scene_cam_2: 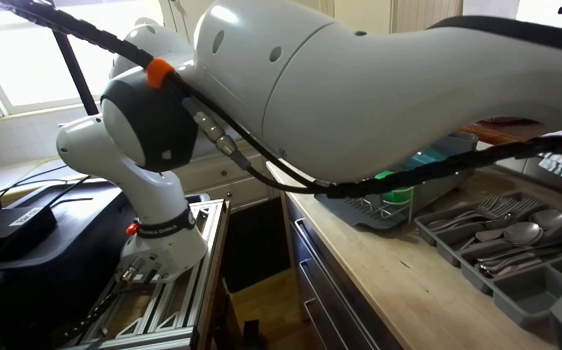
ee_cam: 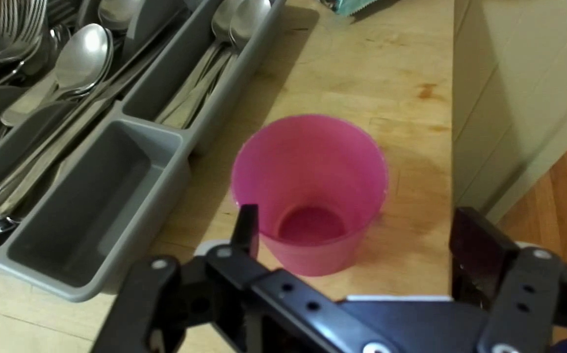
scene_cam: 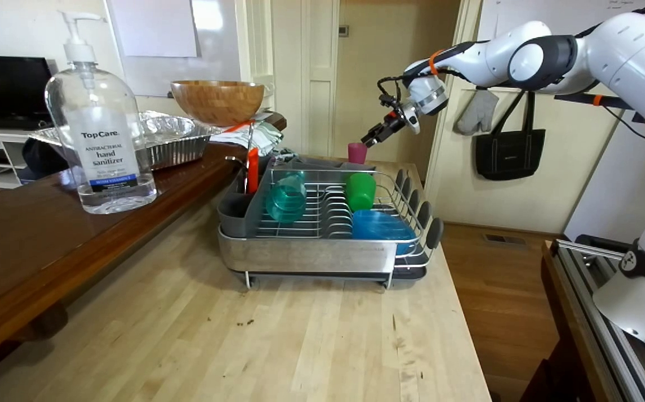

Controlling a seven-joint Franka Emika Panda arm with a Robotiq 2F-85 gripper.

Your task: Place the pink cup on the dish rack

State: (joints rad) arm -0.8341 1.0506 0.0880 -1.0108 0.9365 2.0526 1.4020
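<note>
The pink cup (scene_cam: 357,152) stands upright on the wooden counter behind the dish rack (scene_cam: 306,255) in an exterior view. In the wrist view the pink cup (ee_cam: 308,255) is open side up, near the counter edge. My gripper (scene_cam: 371,138) is beside the top of the cup in that exterior view. In the wrist view my gripper (ee_cam: 362,225) is open and empty; its left finger overlaps the cup's near left rim, and its right finger is well right of the cup. Contact cannot be told. The dish rack (scene_cam_2: 376,224) is partly hidden by the arm in an exterior view.
The rack holds a teal cup (scene_cam: 286,198), a green cup (scene_cam: 360,191) and a blue dish (scene_cam: 381,225). A grey cutlery tray (ee_cam: 185,147) stands left of the pink cup. A sanitizer bottle (scene_cam: 105,145), foil tray (scene_cam: 174,151) and wooden bowl (scene_cam: 217,103) are on the raised ledge.
</note>
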